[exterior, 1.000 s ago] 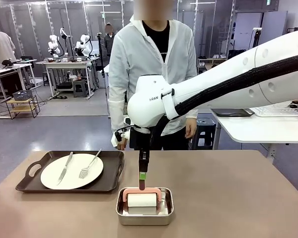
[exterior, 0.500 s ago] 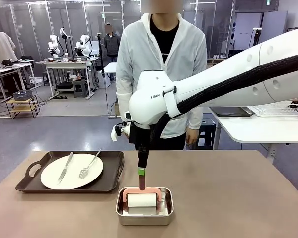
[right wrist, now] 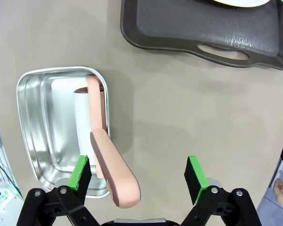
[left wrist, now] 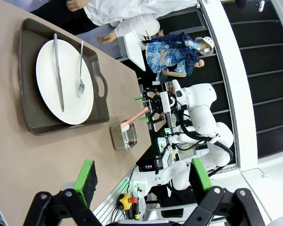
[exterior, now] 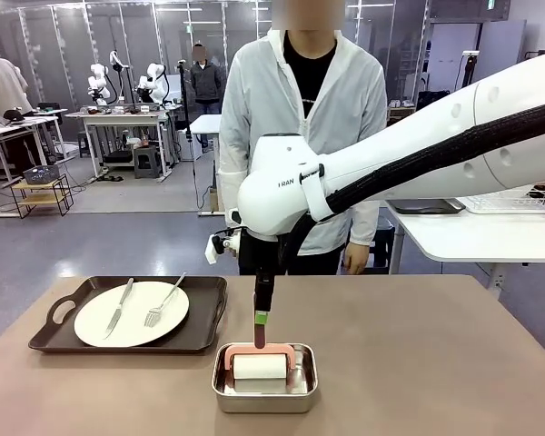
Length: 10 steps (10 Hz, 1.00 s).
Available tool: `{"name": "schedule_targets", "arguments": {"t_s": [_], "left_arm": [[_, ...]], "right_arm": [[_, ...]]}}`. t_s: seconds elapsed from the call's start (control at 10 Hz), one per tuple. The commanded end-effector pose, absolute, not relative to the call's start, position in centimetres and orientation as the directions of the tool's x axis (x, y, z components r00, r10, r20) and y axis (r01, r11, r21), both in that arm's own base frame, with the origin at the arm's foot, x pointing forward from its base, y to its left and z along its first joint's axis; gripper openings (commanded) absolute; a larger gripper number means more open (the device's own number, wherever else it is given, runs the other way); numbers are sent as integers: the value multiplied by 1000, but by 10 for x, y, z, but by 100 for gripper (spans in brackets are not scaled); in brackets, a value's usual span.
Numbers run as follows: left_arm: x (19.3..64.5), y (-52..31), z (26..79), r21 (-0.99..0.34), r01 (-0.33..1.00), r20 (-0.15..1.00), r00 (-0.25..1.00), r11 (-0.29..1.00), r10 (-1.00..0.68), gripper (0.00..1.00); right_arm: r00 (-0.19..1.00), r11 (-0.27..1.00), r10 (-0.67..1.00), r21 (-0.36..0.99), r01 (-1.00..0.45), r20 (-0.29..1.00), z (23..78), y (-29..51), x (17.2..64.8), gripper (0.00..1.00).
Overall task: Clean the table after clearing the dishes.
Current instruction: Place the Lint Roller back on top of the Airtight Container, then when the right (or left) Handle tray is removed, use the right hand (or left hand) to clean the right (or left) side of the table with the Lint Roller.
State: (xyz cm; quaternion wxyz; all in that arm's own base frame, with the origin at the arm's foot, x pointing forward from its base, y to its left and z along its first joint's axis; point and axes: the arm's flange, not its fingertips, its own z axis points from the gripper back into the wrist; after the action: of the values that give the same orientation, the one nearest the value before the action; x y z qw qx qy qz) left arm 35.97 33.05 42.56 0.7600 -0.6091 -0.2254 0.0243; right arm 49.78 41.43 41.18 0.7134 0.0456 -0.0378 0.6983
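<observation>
A white plate [exterior: 132, 313] with a knife [exterior: 119, 306] and a fork [exterior: 164, 301] lies in a dark brown tray [exterior: 204, 322] on the left of the brown table [exterior: 418, 363]. My right gripper [exterior: 261, 318] hangs over a steel pan [exterior: 264, 392] holding a pink-handled white roller [exterior: 261, 366]. In the right wrist view the right gripper [right wrist: 137, 173] is open, and the roller's pink handle [right wrist: 114, 165] rises between its green pads, close to one pad and apart from the other. My left gripper [left wrist: 141, 176] is open and holds nothing, off to the side of the tray [left wrist: 35, 125] and plate [left wrist: 66, 80].
A person in a white jacket [exterior: 300, 109] stands at the table's far edge, right behind my right arm [exterior: 418, 154]. A white side table [exterior: 472, 236] with a wire rack stands at the right. The tray's handle [right wrist: 224, 51] lies near the pan [right wrist: 42, 122].
The person has stepped a little to the right behind the arm. My right wrist has barely moved, with its fingers still over the roller handle.
</observation>
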Motion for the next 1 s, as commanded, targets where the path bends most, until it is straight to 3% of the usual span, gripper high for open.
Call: {"name": "schedule_targets", "arguments": {"t_s": [0.0, 0.9], "left_arm": [[358, 331, 426, -935, 243, 320, 894, 259, 314, 100], [358, 331, 426, -935, 243, 320, 894, 259, 314, 100]], "right_arm": [[19, 18, 992, 10, -1000, 121, 416, 416, 496, 100], [19, 18, 992, 10, -1000, 121, 416, 416, 496, 100]]}}
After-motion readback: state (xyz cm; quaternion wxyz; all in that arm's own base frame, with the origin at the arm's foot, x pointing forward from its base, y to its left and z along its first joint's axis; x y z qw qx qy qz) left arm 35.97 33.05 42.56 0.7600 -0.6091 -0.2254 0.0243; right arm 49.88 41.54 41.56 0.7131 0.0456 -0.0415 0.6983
